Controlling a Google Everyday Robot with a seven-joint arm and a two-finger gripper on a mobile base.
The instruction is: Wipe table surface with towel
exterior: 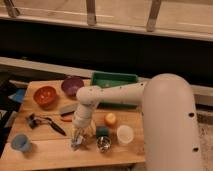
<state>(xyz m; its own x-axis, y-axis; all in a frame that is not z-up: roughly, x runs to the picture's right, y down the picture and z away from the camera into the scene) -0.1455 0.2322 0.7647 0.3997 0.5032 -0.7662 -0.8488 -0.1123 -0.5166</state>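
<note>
Camera view, the only one we've got: the tabletop (50, 152) is filling the lower left of the frame, light wooden planks, and it's crowded. An orange bowl (45, 95) and a purple bowl (72, 85) are sitting towards the top of it, with a green tray (114, 80) just right of them. A blue cup (20, 142) is standing at the lower left corner, a black tool (45, 122) is lying beside it, and a white cup (124, 135), a metal cup (103, 144) and an orange ball (110, 118) are clustering lower centre.

The white arm (117, 94) is stretching in from the right, and the gripper (76, 142) is pointing down at the planks in the lower centre, left of the metal cup, touching the wood or just above it. Whether it's clamped on anything, I cannot tell.

And the towel? I'm not picking one out for certain. A pale yellowish patch (90, 131) is showing just beside the gripper; it could be cloth, but I can't say.

So my read on progress: the gripper is down at wiping height, which suggests a stroke is under way or about to start. The wood itself isn't showing any wiped or unwiped mark. Much of the surface is lying bare between the clutter, and I'd judge the bulk of the wiping is left to do.
</note>
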